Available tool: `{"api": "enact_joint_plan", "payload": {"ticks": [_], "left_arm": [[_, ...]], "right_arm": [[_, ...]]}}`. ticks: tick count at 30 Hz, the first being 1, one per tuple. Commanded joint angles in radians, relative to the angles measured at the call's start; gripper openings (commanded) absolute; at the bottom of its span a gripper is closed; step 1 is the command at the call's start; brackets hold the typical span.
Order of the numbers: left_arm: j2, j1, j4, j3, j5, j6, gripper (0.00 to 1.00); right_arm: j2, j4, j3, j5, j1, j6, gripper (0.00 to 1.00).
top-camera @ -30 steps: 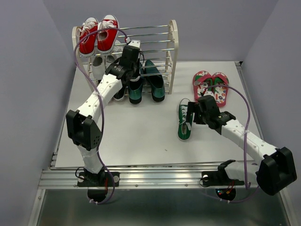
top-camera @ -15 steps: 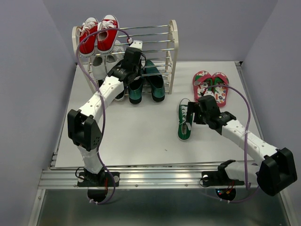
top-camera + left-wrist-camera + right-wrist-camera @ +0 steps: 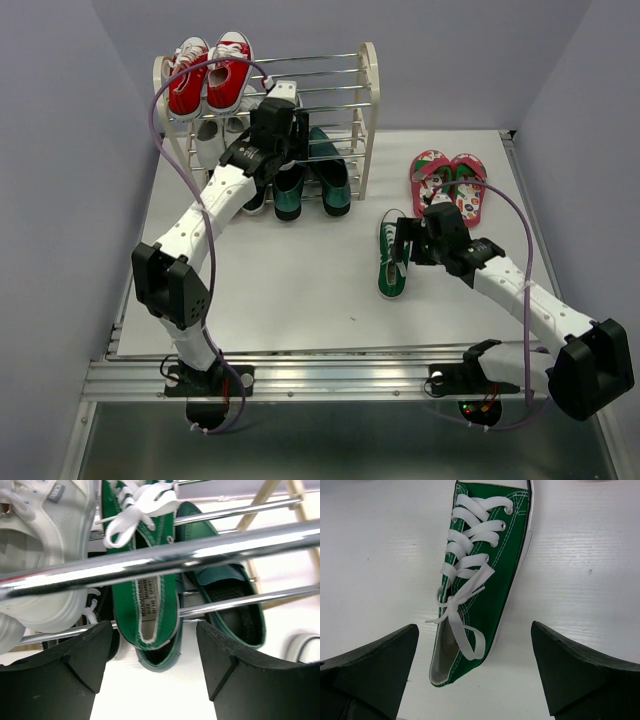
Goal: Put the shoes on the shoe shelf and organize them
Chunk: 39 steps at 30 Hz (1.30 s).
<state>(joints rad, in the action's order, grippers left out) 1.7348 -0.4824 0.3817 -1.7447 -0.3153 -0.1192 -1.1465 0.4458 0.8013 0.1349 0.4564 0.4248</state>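
Note:
The shoe shelf (image 3: 369,95) stands at the back left of the table. My left gripper (image 3: 272,135) reaches into its middle tier. In the left wrist view the left gripper (image 3: 152,632) is open, and one green sneaker (image 3: 145,600) lies on the rods (image 3: 225,542) between and beyond its fingers, free of both. Two teal loafers (image 3: 330,182) sit on the bottom tier (image 3: 232,600). The other green sneaker (image 3: 390,260) lies on the table. My right gripper (image 3: 406,240) hovers over it, open (image 3: 474,630), straddling the heel of the sneaker (image 3: 480,580). The flip-flops (image 3: 447,180) lie side by side at the right.
Red sneakers (image 3: 208,75) occupy the top tier's left half. White sneakers (image 3: 45,555) fill the middle tier to the left of the green one. A dark shoe (image 3: 255,200) sits on the bottom tier, left of the loafers. Purple cables loop over both arms.
My left gripper has opened and let go of the green sneaker, which now rests on the middle tier. The left arm shifted slightly left. The right arm has moved slightly.

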Motion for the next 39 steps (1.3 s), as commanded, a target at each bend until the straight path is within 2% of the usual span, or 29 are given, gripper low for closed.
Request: {"api": "enact_joint_plan", "payload": {"ticks": [1,2,3,8,9,12,14,16,18,21,25,30,36,38,39], "left_arm": [[-0.11,-0.033,-0.014,-0.01,0.059,-0.046,0.8],[-0.121,-0.039,-0.014,0.0,0.058,-0.063,0.83],[-0.145,-0.048,-0.009,0.025,0.048,-0.08,0.92],[-0.257,-0.088,-0.01,0.184,0.036,-0.201,0.92],[-0.311,-0.113,-0.026,0.264,0.024,-0.224,0.93],[-0.395,-0.156,-0.044,0.379,0.022,-0.275,0.93],[-0.51,-0.191,-0.034,0.518,-0.014,-0.309,0.93],[-0.569,-0.199,-0.027,0.592,0.005,-0.355,0.94],[-0.654,-0.2,-0.015,0.687,0.007,-0.381,0.94],[-0.748,-0.202,0.029,0.773,-0.034,-0.437,0.97],[-0.816,-0.2,0.063,0.847,-0.062,-0.493,0.98],[-0.837,-0.2,0.101,0.872,-0.105,-0.514,0.99],[-0.853,-0.2,0.095,0.875,-0.102,-0.51,0.99],[-0.859,-0.2,0.091,0.879,-0.099,-0.51,0.99],[-0.863,-0.2,0.089,0.883,-0.1,-0.51,0.99]], "right_arm": [[0.03,0.002,0.013,-0.032,-0.009,-0.006,1.0],[0.033,0.007,0.013,-0.032,-0.009,-0.004,1.0],[0.034,0.011,0.013,-0.04,-0.009,0.0,1.0],[0.024,0.066,0.018,-0.052,-0.009,0.014,1.0],[0.021,0.073,0.012,-0.044,-0.009,0.022,1.0],[0.016,0.077,-0.001,-0.05,-0.009,0.026,1.0],[0.008,0.086,-0.001,-0.09,-0.009,0.025,1.0],[0.005,0.093,-0.004,-0.122,-0.009,0.038,1.0],[-0.001,0.084,-0.016,-0.161,0.03,0.06,1.0],[-0.01,0.094,-0.014,-0.055,0.158,0.116,1.0],[-0.056,0.119,-0.01,0.095,0.197,0.19,1.0],[-0.104,0.108,-0.016,0.106,0.22,0.226,0.98],[-0.154,0.082,-0.02,0.118,0.238,0.253,0.84],[-0.16,0.085,-0.019,0.14,0.238,0.261,0.82],[-0.165,0.088,-0.016,0.147,0.248,0.261,0.77]]}}
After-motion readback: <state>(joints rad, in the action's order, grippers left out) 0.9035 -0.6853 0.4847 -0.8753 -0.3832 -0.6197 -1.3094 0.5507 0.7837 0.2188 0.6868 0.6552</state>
